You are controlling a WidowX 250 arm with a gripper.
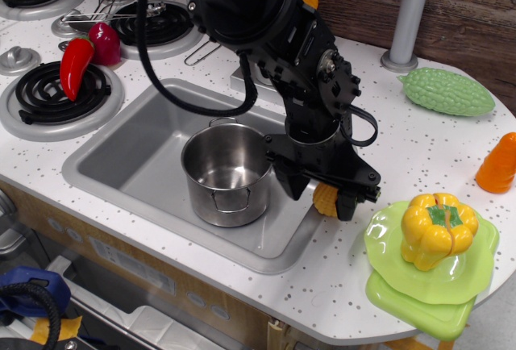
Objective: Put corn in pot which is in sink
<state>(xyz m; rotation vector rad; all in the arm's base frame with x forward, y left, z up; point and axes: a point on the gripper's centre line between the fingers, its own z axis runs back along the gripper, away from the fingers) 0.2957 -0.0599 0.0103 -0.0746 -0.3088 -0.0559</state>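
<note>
Corn (324, 198) between tool (320, 197) fingers, pot (228, 172) beside

yellow bell pepper (436, 229) on stacked green plates (419, 281), orange carrot cone (497, 164), green bitter gourd (447, 91), red chili (75, 65) on stove burner (50, 97)

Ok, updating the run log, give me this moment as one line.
phase: grasping | gripper: around corn, closure unclear | corn: on counter beside sink | pot: empty, in sink

A toy kitchen: moulded sink (121, 156), coil burners (52, 92), plastic vegetables (438, 229).
</note>
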